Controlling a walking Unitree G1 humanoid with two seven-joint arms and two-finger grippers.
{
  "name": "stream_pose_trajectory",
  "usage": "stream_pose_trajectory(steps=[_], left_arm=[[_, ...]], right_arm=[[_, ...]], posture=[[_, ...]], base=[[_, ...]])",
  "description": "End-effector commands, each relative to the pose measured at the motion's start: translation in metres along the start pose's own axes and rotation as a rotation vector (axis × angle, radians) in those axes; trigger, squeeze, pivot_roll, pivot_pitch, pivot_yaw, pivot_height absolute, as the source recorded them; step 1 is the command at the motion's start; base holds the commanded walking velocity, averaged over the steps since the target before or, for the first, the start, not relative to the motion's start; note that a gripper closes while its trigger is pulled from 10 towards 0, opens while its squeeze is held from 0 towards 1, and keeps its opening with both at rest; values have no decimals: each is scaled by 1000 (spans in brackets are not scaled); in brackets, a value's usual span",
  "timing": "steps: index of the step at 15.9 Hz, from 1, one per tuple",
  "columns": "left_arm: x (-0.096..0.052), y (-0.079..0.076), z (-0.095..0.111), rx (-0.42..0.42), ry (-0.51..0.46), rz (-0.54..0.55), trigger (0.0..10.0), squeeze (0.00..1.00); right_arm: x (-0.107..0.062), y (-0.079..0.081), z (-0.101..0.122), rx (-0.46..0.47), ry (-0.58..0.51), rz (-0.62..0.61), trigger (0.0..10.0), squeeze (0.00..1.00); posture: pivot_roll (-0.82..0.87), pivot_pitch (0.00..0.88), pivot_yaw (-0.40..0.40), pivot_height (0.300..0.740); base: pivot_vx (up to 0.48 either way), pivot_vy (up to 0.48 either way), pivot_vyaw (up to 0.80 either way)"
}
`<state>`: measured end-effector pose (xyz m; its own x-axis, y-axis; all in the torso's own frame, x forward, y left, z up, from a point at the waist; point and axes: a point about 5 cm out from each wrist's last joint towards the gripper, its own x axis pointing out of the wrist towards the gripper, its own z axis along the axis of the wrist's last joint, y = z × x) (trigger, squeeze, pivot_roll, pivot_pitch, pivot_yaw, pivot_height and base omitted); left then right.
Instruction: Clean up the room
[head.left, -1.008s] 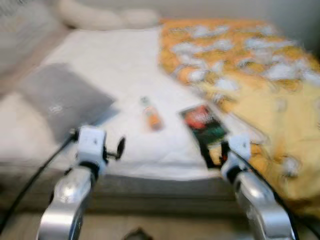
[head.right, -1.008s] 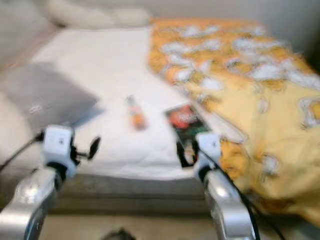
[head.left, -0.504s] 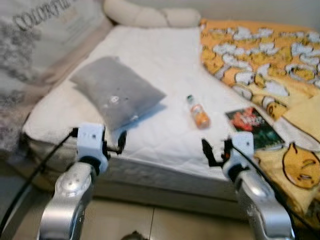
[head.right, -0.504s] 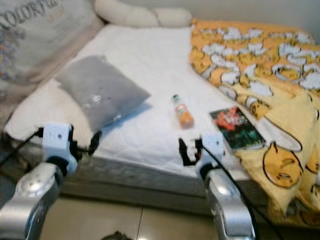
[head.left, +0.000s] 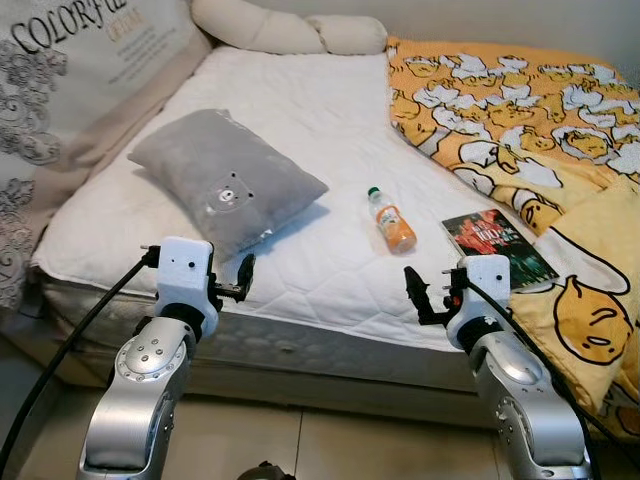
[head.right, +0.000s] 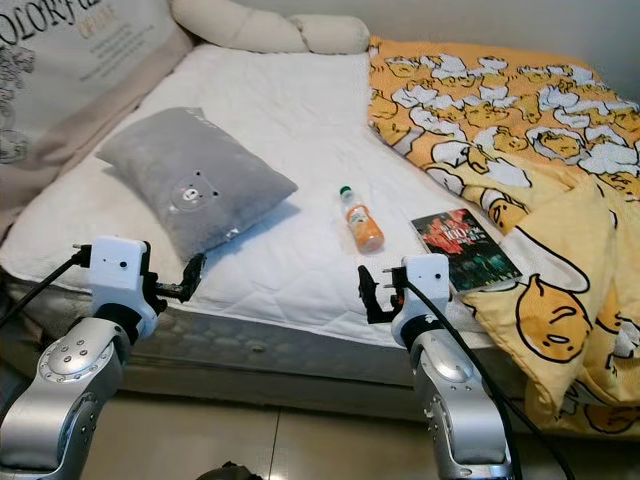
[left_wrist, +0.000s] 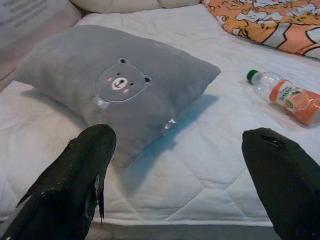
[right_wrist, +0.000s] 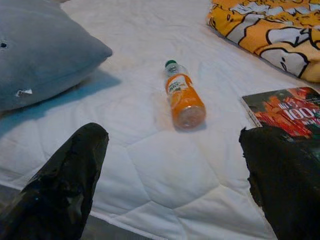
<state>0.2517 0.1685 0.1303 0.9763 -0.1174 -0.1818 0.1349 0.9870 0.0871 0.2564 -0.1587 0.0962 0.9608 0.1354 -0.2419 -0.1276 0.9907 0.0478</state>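
Lying on its side mid-mattress between the grey bear-face cushion (head.left: 228, 180) and glossy book (head.left: 498, 244), the orange plastic juice bottle (head.left: 391, 220) looks light, slick, roll-prone: grasp across its labelled middle, with the right gripper (right_wrist: 172, 175) and left gripper (left_wrist: 175, 165) spread, empty.

White bed (head.left: 300, 130); on it grey pillow (head.left: 225, 185), bottle (head.left: 390, 220), book (head.left: 497, 243), yellow blanket (head.left: 530, 120).
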Motion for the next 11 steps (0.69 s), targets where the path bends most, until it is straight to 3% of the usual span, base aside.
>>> stream_pose_trajectory(steps=[1, 6, 8, 11], left_arm=[[2, -1, 1, 14, -10, -8, 10000, 0], [1, -2, 0, 18, -18, -24, 10000, 0], [1, -2, 0, 20, -18, -25, 10000, 0], [2, -2, -1, 25, -18, -29, 10000, 0]], right_arm=[[2, -2, 3, 6, -1, -2, 10000, 0], [1, -3, 1, -3, 6, -6, 10000, 0], [2, -3, 0, 0, 17, -5, 10000, 0], [3, -2, 1, -25, 9, 3, 10000, 0]], posture=[[50, 0, 2, 740], [48, 0, 4, 740], [47, 0, 5, 740], [48, 0, 6, 740]], base=[[266, 0, -475], [300, 0, -95], [311, 0, -800], [310, 0, 0]])
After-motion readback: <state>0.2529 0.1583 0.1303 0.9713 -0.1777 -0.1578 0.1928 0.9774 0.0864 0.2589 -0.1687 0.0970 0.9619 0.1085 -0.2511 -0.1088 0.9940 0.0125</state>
